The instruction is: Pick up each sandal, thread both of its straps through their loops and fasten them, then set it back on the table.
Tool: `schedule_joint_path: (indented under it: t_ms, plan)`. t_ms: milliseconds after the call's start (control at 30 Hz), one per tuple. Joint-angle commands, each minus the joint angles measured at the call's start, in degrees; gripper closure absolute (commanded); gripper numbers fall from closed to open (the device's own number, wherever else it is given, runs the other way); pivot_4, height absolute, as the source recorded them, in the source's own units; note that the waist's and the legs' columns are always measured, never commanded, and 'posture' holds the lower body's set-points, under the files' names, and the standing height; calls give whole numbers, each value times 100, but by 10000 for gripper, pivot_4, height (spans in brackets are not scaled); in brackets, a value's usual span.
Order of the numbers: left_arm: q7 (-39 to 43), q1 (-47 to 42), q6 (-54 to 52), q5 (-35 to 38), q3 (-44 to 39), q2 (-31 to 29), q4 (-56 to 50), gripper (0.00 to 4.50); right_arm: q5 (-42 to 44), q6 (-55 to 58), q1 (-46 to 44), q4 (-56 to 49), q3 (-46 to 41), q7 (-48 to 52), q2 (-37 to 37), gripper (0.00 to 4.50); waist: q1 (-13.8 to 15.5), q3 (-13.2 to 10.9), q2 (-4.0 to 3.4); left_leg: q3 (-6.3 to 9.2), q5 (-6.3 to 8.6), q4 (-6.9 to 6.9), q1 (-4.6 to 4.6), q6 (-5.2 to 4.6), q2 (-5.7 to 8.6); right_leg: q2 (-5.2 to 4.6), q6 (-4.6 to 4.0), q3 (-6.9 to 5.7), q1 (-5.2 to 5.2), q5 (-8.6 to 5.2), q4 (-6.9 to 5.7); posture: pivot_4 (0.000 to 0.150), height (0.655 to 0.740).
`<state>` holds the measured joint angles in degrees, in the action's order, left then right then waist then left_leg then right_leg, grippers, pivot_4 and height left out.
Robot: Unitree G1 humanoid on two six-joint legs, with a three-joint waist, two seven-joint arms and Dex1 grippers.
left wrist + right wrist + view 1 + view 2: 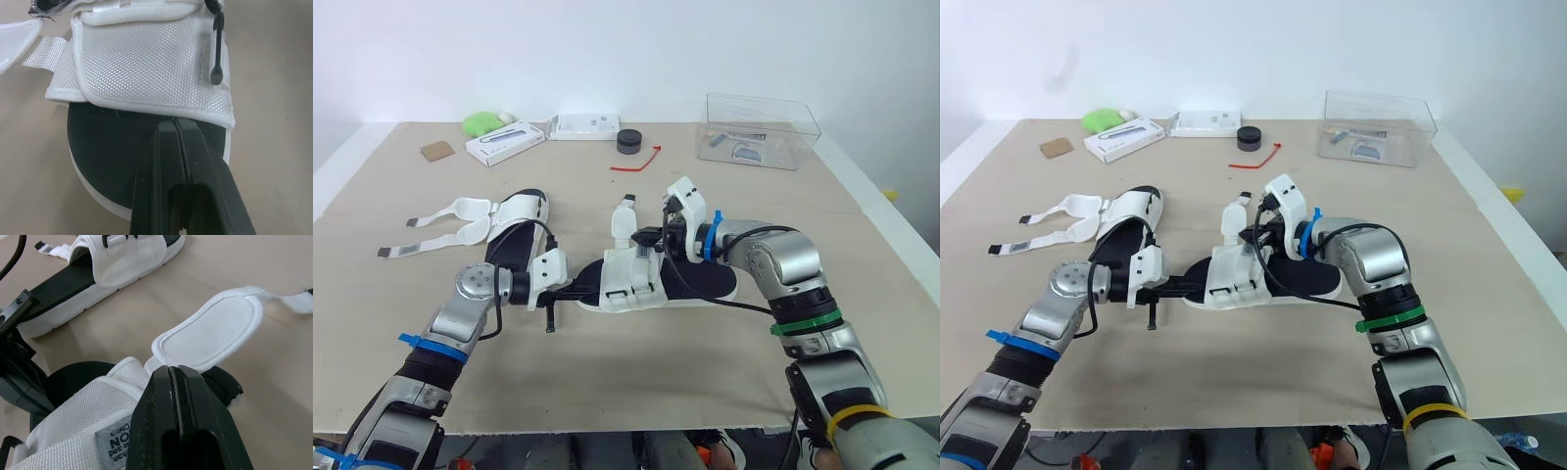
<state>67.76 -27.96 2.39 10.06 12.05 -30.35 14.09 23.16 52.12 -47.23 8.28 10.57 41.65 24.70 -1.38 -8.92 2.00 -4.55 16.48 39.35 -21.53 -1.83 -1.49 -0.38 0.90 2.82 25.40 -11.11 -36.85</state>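
One white sandal with a black footbed lies at the table's centre. My left gripper is shut, its tips resting on the toe end of that footbed, just short of the woven front band. My right gripper is shut on one of this sandal's straps, and the black strap end shows beside the fingertips. The second sandal lies to the left, its two straps unfastened and spread flat across the table.
Along the back stand a clear plastic box, a black round puck, a red tie, two white boxes, a green lump and a cardboard scrap. The table's front edge is near.
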Motion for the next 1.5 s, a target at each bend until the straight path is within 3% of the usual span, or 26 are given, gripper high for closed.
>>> schedule_joint_path:
  t_ms: [33, 133, 167, 333, 467, 500, 833, 1500]
  plan:
    - [-79, 110, -114, -129, -15, -82, 159, 45000, -19, 168, -48, -58, -61, 67, 47, 44645, 0, 0, 0, 1, 0, -1, 0, 0, -1, 0, -1, -1, 0, 0, 0, 1500, 7400]
    - [-37, 94, -127, 8, -91, -38, 145, 45000, 254, 437, -324, 207, -465, 29, -101, 44645, 0, -1, 0, 1, 0, -1, 0, 0, -1, 0, 0, -2, 0, 0, 0, 1500, 7400]
    - [-15, 89, -134, 87, -143, -21, 138, 45000, 368, 600, -494, 336, -611, 38, -152, 41745, -1, -1, 0, 1, 0, 0, 0, 0, -2, 1, 1, -2, 0, 1, 0, 1500, 7400]
    - [163, 29, 75, 229, -283, -51, 447, 45000, 657, 1128, -1809, 2114, -1377, -160, -579, 21019, -50, -13, -11, -11, 0, 0, -10, 0, -5, 0, -8, -1, 16, 11, -1, 1500, 7400]
    - [180, 18, 187, 129, -206, -57, 502, 45000, 315, 913, -2185, 3195, -1242, -10, -580, 1990, -75, -7, -2, 2, 0, -9, -10, 0, -11, 0, -24, -10, 15, 1, -1, 1500, 7400]
    - [169, 23, 226, 94, -191, -62, 521, 45000, 291, 943, -2299, 3497, -1271, 9, -596, 427, -75, -7, -3, 6, 1, -13, -11, 1, -12, 0, -27, -10, 14, -3, 0, 1500, 7400]
    - [101, 114, 263, 60, -186, -58, 461, 45000, -111, 423, -2909, 5203, -1360, 378, -882, 427, -116, -9, -8, 2, 0, -33, -57, 5, -7, -6, -24, -5, 67, -2, -4, 1500, 7400]
    - [-31, 297, 189, 23, -204, -136, 238, 45000, -39, -481, -3646, 6258, -2381, 299, -1695, 427, -128, -9, -8, 2, -2, -34, -62, 10, -8, -12, -31, -7, 76, 4, -12, 1500, 7400]
